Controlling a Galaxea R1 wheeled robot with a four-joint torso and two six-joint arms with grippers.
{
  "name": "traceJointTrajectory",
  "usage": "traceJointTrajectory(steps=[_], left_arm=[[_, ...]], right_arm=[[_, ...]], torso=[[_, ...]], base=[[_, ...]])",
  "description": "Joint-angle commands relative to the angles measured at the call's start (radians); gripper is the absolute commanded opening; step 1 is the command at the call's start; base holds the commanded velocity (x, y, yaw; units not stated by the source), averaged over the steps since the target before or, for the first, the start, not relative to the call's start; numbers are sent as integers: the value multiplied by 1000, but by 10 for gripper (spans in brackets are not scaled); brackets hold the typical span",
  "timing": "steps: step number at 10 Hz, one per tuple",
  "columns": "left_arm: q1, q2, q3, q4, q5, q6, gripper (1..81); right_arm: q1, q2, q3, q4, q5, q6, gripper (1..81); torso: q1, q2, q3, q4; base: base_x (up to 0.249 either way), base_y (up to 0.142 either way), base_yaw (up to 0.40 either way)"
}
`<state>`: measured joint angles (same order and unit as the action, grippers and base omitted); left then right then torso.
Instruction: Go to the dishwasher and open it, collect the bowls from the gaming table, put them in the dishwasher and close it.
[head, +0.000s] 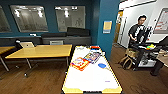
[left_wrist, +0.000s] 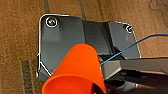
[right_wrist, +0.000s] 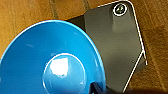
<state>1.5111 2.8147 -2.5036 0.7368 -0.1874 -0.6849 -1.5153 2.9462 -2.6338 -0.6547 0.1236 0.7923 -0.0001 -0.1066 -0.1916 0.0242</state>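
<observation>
The gaming table (head: 107, 86), white-topped with a yellow rim, stands straight ahead in the head view. One small blue bowl (head: 102, 65) lies on its right side, next to colourful board-game boxes (head: 80, 63). In the right wrist view a second blue bowl (right_wrist: 50, 62) hangs large over the wooden floor, and my right gripper (right_wrist: 96, 88) is shut on its rim. My left gripper (left_wrist: 100, 87) is shut on an orange cup (left_wrist: 75, 70) above the carpet. The dishwasher is out of view.
A wooden table (head: 40, 51) with a laptop (head: 27, 44) stands to the left of the gaming table. A blue pillar (head: 107, 25) rises behind it. A person (head: 137, 30) stands at a control rig (head: 146, 47) on the right. Brown floor runs along both sides of the table.
</observation>
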Motion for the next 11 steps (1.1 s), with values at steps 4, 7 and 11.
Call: traceJointTrajectory(steps=[4, 7, 11], left_arm=[[-33, 28, -52, 30, 36, 1, 10], [-33, 37, -52, 33, 37, 1, 10], [-33, 39, -52, 33, 37, 1, 10]], right_arm=[[37, 29, 25, -48, -7, -16, 10], [42, 30, 25, -48, -10, -16, 10], [43, 32, 23, -48, -9, -16, 10]], torso=[[0, 0, 0, 0], [0, 0, 0, 0], [0, 0, 0, 0]], base=[[-177, 0, 0], [-177, 0, 0], [-178, 0, 0]])
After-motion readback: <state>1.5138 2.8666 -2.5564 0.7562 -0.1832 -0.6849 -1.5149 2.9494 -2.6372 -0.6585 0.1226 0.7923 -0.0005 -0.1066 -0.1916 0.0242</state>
